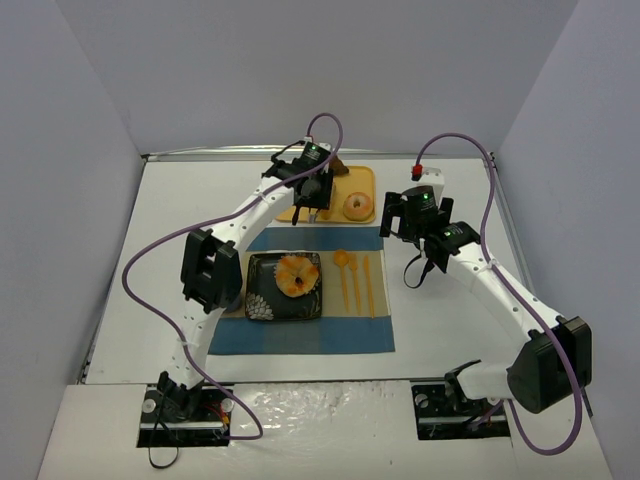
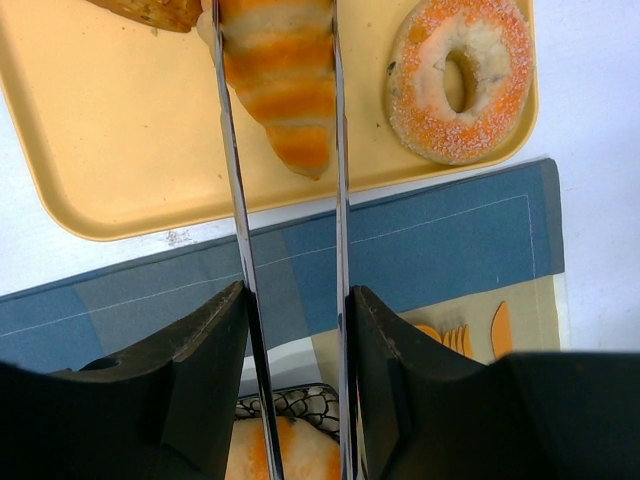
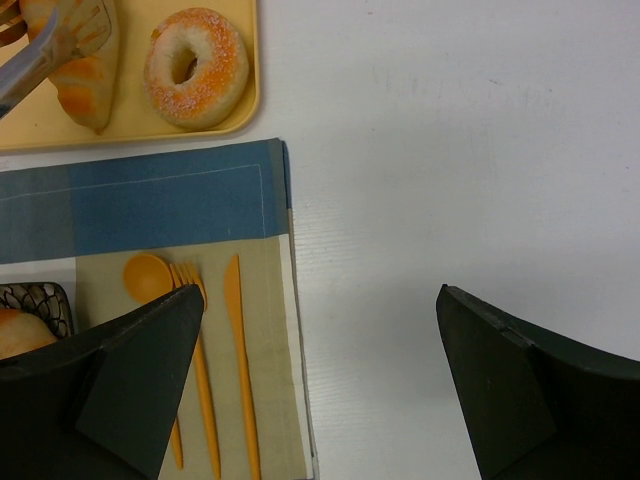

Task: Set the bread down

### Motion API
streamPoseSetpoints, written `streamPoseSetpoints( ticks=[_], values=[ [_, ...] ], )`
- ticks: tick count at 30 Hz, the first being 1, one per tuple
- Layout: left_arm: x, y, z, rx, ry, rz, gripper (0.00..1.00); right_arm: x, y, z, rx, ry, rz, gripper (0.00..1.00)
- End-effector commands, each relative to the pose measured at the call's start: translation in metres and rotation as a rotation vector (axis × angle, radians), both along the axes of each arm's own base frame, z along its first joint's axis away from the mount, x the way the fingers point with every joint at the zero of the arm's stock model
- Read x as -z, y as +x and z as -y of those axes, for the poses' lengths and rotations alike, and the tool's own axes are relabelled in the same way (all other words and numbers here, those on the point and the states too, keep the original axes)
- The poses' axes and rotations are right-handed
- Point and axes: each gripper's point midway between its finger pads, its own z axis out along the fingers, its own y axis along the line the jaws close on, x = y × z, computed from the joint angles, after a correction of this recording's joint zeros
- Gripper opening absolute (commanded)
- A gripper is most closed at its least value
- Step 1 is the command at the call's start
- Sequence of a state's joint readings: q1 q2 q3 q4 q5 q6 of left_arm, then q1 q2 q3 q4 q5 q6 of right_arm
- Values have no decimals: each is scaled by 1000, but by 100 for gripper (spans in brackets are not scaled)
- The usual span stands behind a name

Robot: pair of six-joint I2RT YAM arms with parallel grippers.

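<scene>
Bread (image 2: 280, 80) tip near tray (image 2: 110, 140) rim

My left arm (image 1: 230, 235) stretches far forward from its base, wrist bent down, so the left gripper (image 2: 297, 300) points at the table, its two fingers pressed against the outer sides of a pair of tongs (image 2: 240, 190). My right arm (image 1: 490, 285) bends at the elbow, and the right gripper (image 3: 318, 300) hangs spread wide, nothing between its fingers
</scene>
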State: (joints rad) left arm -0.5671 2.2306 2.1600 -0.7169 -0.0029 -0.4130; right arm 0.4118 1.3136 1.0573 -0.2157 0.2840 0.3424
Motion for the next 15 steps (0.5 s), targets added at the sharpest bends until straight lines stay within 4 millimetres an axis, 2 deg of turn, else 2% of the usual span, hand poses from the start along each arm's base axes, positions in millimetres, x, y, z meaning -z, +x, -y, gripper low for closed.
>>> streamPoseSetpoints(
  ticks=[1, 10, 15],
  values=[
    [-55, 6, -4, -26, -66, 119, 0, -23, 3, 9, 34, 6, 74, 100],
    [-90, -15, -16, -25, -52, 170, 0, -20, 3, 11, 44, 0, 71, 100],
    [-97, -23, -21, -20, -55, 183, 0, -19, 5, 9, 45, 8, 65, 100]
  ],
)
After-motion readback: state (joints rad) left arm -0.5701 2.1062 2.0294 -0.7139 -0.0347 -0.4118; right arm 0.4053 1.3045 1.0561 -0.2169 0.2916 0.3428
